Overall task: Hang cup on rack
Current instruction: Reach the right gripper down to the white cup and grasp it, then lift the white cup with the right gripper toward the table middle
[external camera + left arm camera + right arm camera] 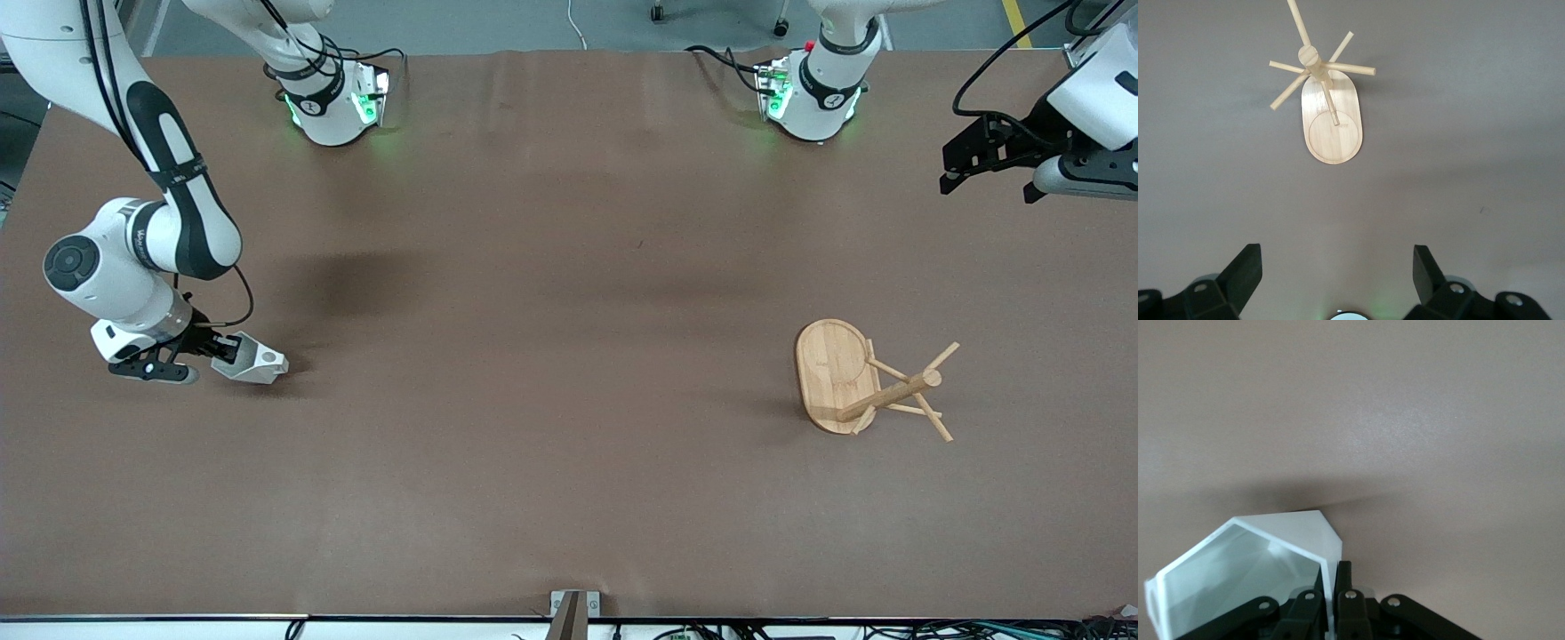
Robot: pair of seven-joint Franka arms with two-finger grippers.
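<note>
The small white faceted cup point(258, 362) is low at the table near the right arm's end; I cannot tell whether it touches the table. My right gripper point(227, 348) is shut on its rim wall, with one finger inside the cup and one outside. The right wrist view shows the cup's open mouth point(1245, 580) beside the closed gripper point(1333, 570). The bamboo rack point(853, 378) stands on its oval base toward the left arm's end. My left gripper point(989, 185) waits open and empty up in the air, and the rack point(1331, 127) shows in its wrist view past the spread gripper point(1336, 260).
The brown table point(551, 356) carries only the cup and the rack. The two arm bases point(333, 107) stand along the edge farthest from the front camera. A small bracket point(573, 609) sits at the nearest edge.
</note>
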